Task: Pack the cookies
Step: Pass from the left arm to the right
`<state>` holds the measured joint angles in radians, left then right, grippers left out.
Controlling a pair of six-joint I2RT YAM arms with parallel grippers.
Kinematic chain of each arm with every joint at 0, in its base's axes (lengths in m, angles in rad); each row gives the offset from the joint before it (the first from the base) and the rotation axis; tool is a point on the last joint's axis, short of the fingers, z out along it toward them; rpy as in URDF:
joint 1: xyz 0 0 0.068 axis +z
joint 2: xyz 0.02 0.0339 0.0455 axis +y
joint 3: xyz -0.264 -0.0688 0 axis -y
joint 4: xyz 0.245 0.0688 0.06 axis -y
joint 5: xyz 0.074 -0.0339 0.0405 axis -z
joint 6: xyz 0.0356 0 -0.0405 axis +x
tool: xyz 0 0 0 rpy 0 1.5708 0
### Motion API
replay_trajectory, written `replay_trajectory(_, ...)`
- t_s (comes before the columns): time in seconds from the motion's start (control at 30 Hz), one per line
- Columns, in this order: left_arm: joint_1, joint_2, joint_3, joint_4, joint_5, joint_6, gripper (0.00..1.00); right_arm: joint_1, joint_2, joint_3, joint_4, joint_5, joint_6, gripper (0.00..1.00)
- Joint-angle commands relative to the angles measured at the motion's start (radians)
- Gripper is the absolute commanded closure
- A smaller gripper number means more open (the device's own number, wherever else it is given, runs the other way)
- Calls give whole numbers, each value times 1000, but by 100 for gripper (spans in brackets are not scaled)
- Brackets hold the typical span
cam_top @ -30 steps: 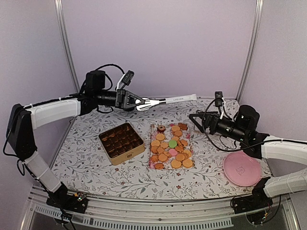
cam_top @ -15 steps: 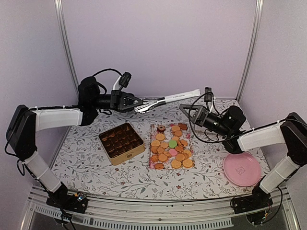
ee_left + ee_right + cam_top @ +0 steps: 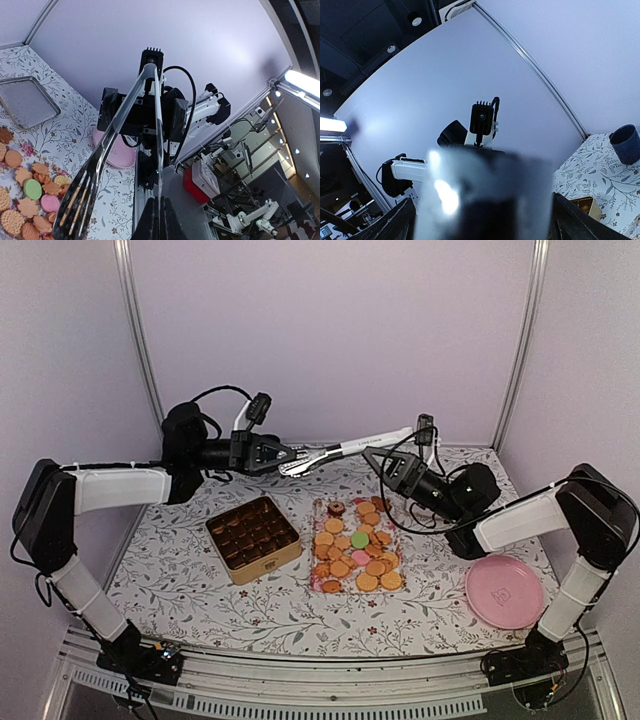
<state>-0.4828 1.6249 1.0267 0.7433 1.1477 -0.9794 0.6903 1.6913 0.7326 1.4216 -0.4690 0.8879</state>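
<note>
2 arms hang raised, left fingers (image 3: 151, 220) clenching tongs (image 3: 119, 125), right fingers (image 3: 576, 220) spread wide at the handle end.

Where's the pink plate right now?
In the top view the plate lies at the near right of the table, to the right of the cookies and apart from them.

white arm links (image 3: 115, 486), black joints (image 3: 184, 436), looped black cables (image 3: 225, 388)
</note>
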Motion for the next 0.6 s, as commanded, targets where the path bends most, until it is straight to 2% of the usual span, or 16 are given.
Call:
replay_trajectory(0.0, 1, -26, -5, 13, -17, 31, 100, 43, 48, 24, 78, 25, 29, 11)
replay_trajectory(0.3, 0, -35, -5, -42, -17, 91, 100, 80, 97, 87, 39, 190, 31, 25)
replay_trajectory(0.57, -1, -48, -11, -39, 1, 89, 100, 80, 134, 99, 69, 220, 49, 30)
